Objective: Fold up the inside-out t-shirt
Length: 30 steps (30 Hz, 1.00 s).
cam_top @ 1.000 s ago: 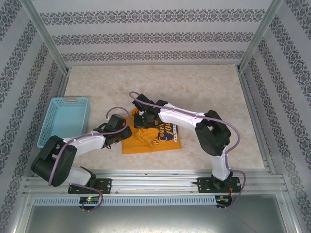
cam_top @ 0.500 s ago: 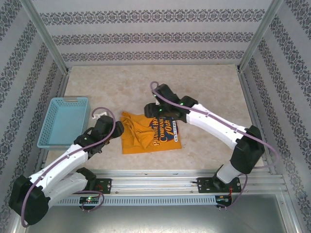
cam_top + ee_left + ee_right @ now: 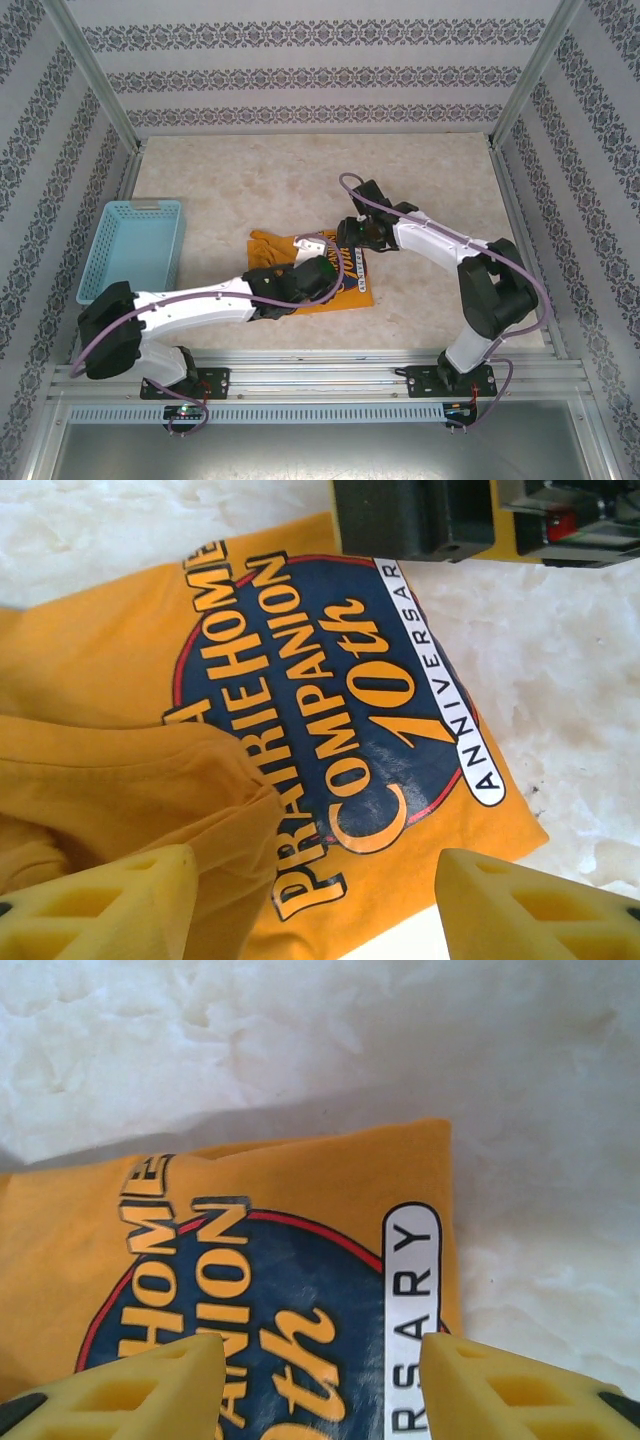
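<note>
Left gripper [image 3: 315, 880], yellow fingers spread and empty, hovers over the rumpled mustard-orange cotton t-shirt [image 3: 100, 670] (emblem [image 3: 330, 710] face up) on the beige marbled table [image 3: 420, 180]. The right gripper [image 3: 320, 1370], likewise spread and empty, hangs above the emblem's edge. Better to pinch single layers and draw the folds flat first. Light blue plastic basket [image 3: 135, 250] stands well left; the close-set arms could collide.

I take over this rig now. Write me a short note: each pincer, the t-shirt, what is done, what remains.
Left pincer: open, empty, well above the emblem.
Right pincer: open, empty, over the far edge of the t-shirt.
T-shirt: on the table between the arms, emblem up, one side bunched.
Done: roughly gathered into a rectangle.
Left: probably smooth the bunched side, then finish the fold.
</note>
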Tool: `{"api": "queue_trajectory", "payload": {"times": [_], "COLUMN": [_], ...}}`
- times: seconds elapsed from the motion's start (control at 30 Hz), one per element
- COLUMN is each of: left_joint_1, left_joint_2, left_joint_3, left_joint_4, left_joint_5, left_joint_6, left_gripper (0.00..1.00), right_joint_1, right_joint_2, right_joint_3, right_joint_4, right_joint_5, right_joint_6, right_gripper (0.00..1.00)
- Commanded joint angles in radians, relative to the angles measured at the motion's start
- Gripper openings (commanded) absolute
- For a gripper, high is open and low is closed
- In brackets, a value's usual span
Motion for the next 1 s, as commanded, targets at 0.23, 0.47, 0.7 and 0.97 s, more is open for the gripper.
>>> {"api": "queue_trajectory", "payload": {"times": [0.23,0.47,0.7,0.97], "left_joint_1": [0.100,0.124,0.144,0.152], "left_joint_2": [0.067,-0.182,-0.469,-0.336], "left_joint_3": [-0.064,-0.283,-0.369,-0.233], "left_joint_4": [-0.143,-0.388,-0.434,-0.114], "left_joint_5": [-0.096,-0.204,-0.303,-0.142], "left_joint_6": [-0.202,-0.453,-0.378,-0.153], "left_gripper": [0.52,0.37,0.37,0.49], "right_joint_1": [-0.020,-0.033,-0.016,0.025], "right_joint_2": [0.116,0.122,0.011,0.053], "right_joint_3": [-0.049,-0.064,-0.064,0.065], "right_joint_4": [0.108,0.053,0.044,0.023], "right_joint_5": [-0.015,0.078,0.081,0.084], "right_joint_6": [0.028,0.035,-0.017,-0.066], "right_gripper": [0.49,0.44,0.50,0.54]}}
